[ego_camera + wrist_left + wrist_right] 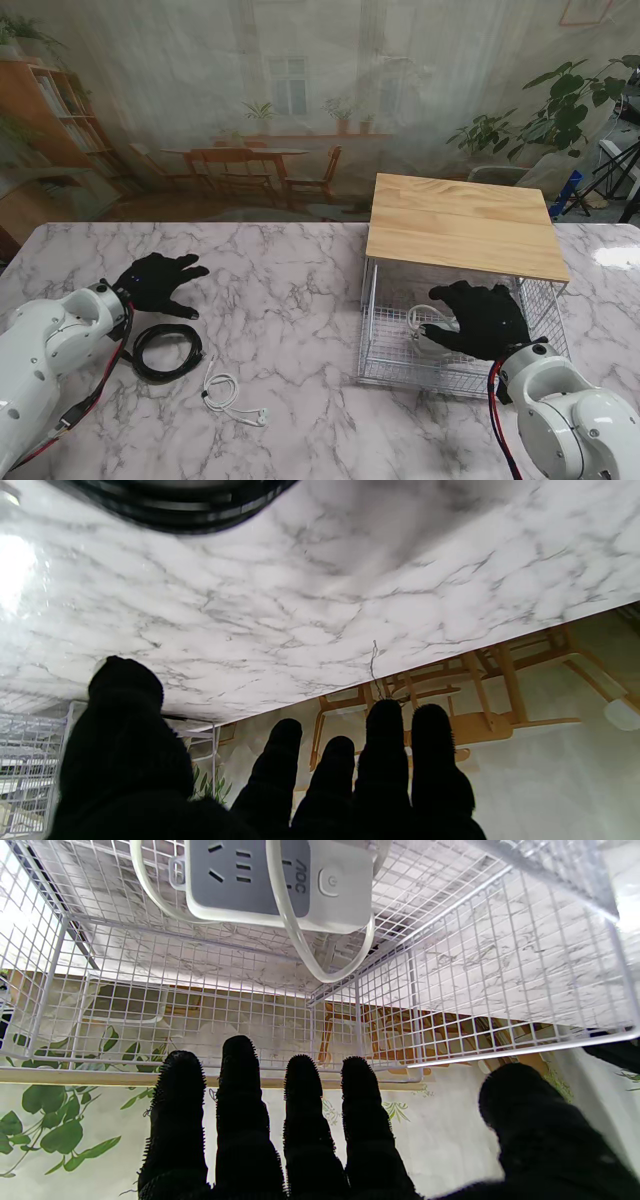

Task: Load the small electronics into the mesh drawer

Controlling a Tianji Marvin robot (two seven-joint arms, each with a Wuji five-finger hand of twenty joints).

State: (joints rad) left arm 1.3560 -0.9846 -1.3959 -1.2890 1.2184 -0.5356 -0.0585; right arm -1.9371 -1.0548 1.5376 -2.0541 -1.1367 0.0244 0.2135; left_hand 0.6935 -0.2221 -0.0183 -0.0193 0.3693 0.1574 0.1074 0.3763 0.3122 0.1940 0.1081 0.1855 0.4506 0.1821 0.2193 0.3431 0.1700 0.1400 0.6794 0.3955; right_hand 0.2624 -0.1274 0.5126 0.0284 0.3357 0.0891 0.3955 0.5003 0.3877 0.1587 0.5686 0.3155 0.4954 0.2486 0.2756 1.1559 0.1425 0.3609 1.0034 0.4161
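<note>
Plainly, the next pick belonged to my left hand (160, 283); it hovered spread and empty over the tabletop's left part, fingers apart, nothing in the palm; the black coiled cable (167, 351) lay just nearer to me than that hand, close by my wrist, a flat ring with no real long axis; the white earphone cable (228, 394) lay a little further right and nearer the tabletop's near edge, its loose tail running rightward; both sat well apart from the mesh drawer (395, 372), which stood pulled out toward me near the right edge under a wooden top (462, 223); my right hand (484, 318) hung over the drawer, fingers extended and holding nothing; the white power strip (272, 882) with its looped cord already lay on the drawer's wire floor beneath that hand; I judged the left arm nearer both remaining items; the marble tabletop (300, 300) looked smooth and glossy; behind it hung a printed backdrop of a café scene.
</note>
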